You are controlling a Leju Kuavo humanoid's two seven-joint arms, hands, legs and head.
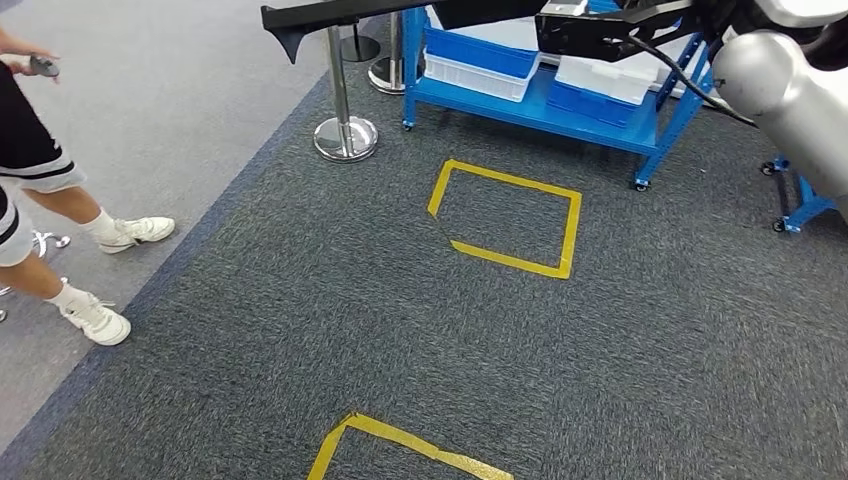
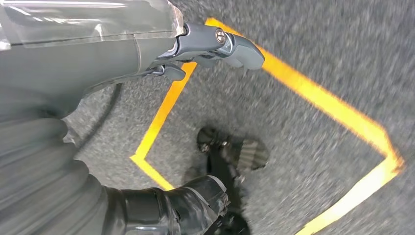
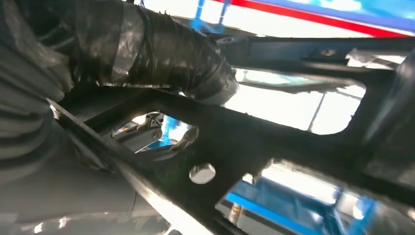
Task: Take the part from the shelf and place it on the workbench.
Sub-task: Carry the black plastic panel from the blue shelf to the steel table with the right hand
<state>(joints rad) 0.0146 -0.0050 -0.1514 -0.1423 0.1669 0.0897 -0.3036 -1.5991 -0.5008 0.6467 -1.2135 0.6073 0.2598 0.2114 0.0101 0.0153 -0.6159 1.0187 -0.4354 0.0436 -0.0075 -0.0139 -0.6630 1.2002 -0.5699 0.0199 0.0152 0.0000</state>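
Observation:
A long black metal part [image 1: 330, 15] with cut-out openings hangs across the top of the head view, above the carpet. In the right wrist view my right hand [image 3: 147, 49] grips this part [image 3: 254, 147], its dark taped thumb wrapped over one bar of the frame. My silver right arm [image 1: 780, 80] reaches in from the upper right. My left hand [image 2: 147, 58] hangs over the floor and holds nothing; its grey fingers [image 2: 230, 46] stretch out, well apart from the thumb [image 2: 191, 200].
A blue wheeled shelf [image 1: 540, 110] with blue and white bins stands ahead. Two chrome stanchion bases [image 1: 345, 138] stand to its left. Yellow tape squares [image 1: 505, 215] mark the dark carpet. A person in white shoes [image 1: 95, 320] stands at the left. Another blue frame [image 1: 800, 205] is at right.

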